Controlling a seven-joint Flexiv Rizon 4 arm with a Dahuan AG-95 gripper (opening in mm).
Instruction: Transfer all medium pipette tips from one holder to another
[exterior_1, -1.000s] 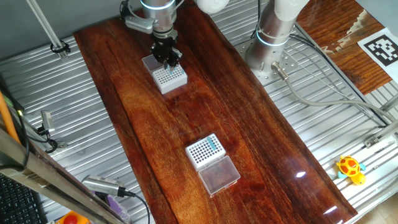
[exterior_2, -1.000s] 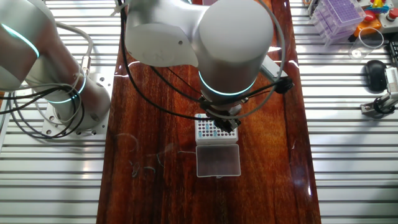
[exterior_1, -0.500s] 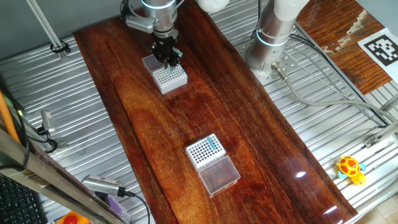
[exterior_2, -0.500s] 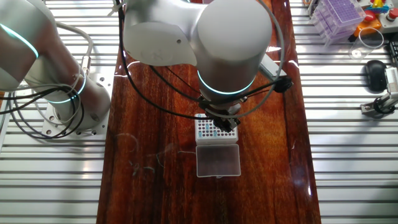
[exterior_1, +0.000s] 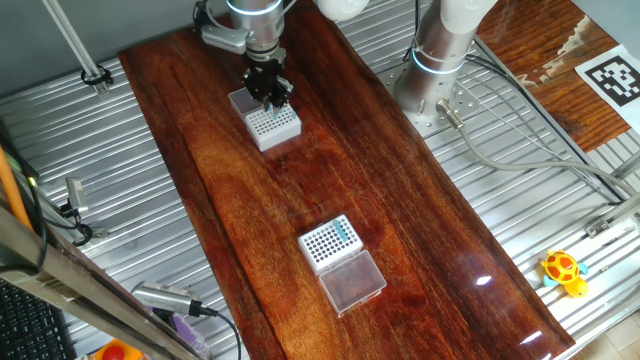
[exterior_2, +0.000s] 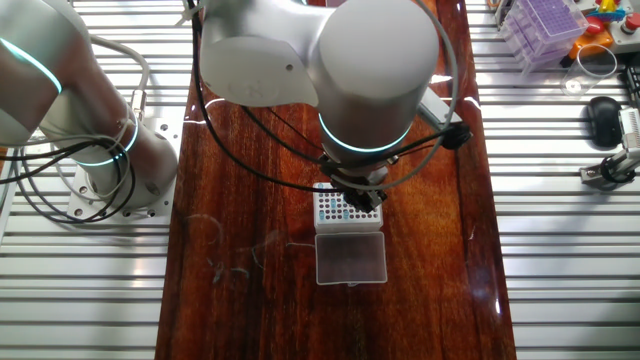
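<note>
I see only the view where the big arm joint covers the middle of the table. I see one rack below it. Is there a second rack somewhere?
Observer: Yes. A second rack stands further along the table, well apart from the gripper.
Operator: Does it hold any tips?
Observer: Teal tips fill a few holes near one corner. The other holes look dark.

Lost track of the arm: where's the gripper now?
In one fixed view, the gripper sits at the far end of the wooden table, directly over the far tip rack.
</note>
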